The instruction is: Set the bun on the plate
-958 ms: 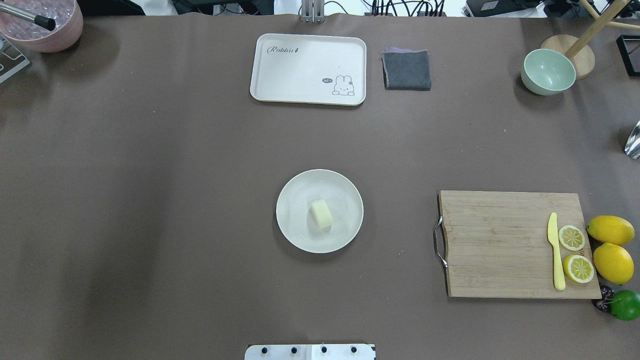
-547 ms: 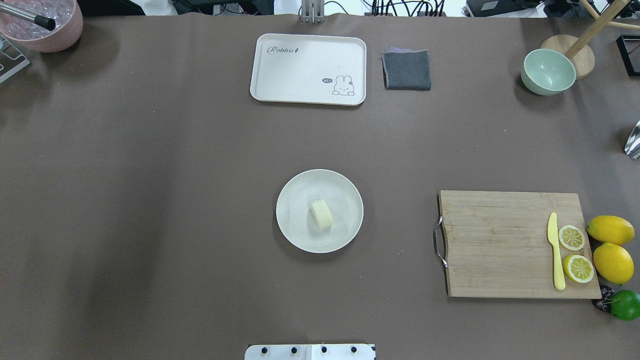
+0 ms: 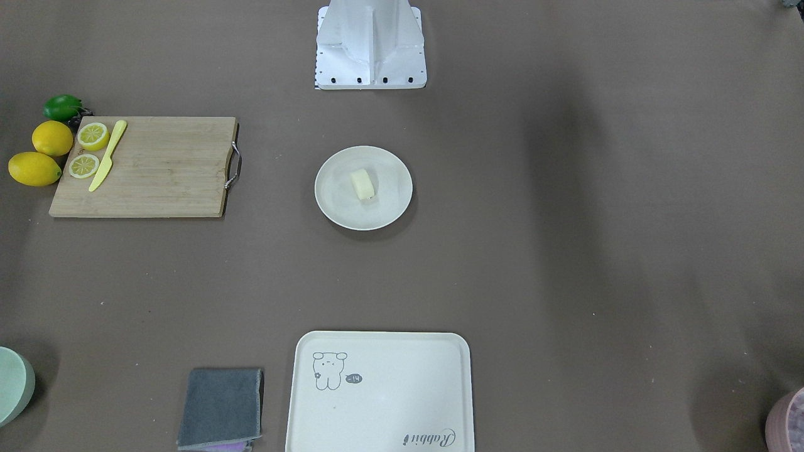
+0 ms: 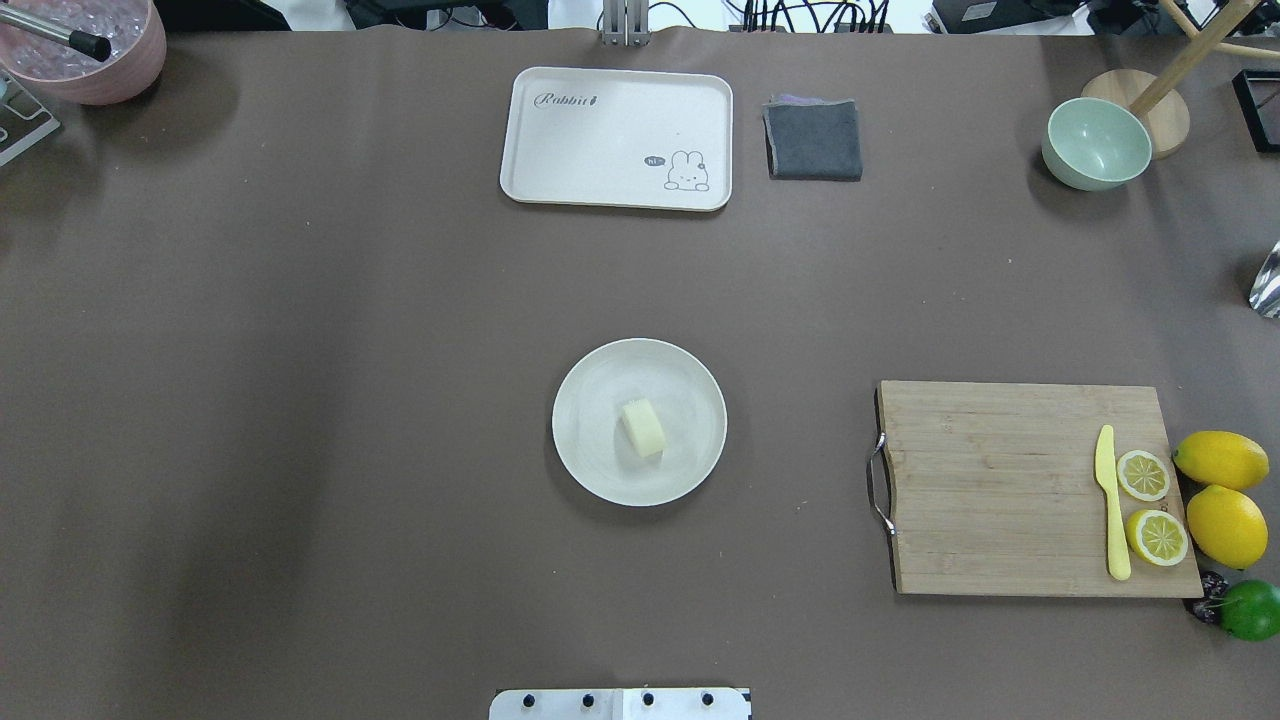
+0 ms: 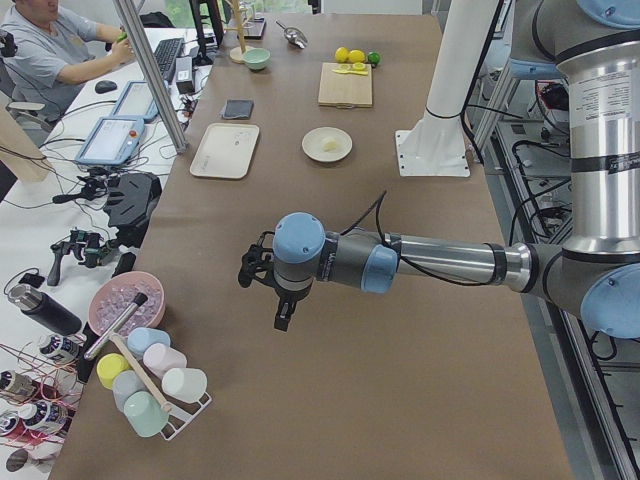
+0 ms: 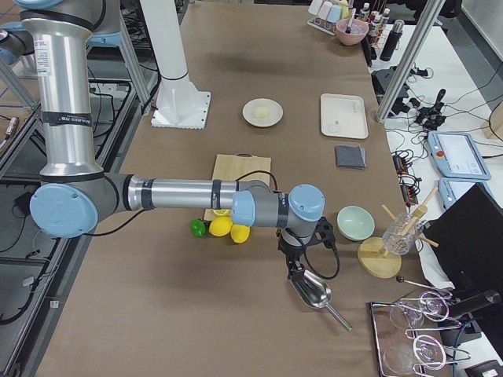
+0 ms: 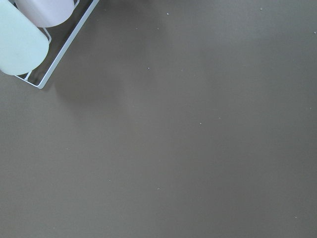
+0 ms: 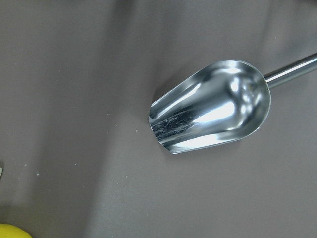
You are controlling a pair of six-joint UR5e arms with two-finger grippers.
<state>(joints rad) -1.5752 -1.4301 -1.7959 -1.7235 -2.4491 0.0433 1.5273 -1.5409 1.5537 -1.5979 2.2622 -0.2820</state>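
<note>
The pale cream bun (image 4: 643, 428) lies on its side in the middle of the round off-white plate (image 4: 590, 400) at the table's centre, with nothing touching it. The front-facing view shows the same bun (image 3: 362, 184) on the plate (image 3: 336, 201). My left gripper (image 5: 283, 315) hangs over bare table far out at the left end, near a cup rack; it shows only in the exterior left view, so I cannot tell its state. My right gripper (image 6: 297, 263) hovers above a metal scoop (image 8: 213, 106) at the right end, and I cannot tell its state either.
A cream tray (image 4: 617, 138) and a folded grey cloth (image 4: 814, 139) lie at the far side. A green bowl (image 4: 1095, 144) stands far right. A cutting board (image 4: 1000, 488) holds a yellow knife and lemon slices, with lemons (image 4: 1222, 459) beside it. A person sits at a desk beyond the table.
</note>
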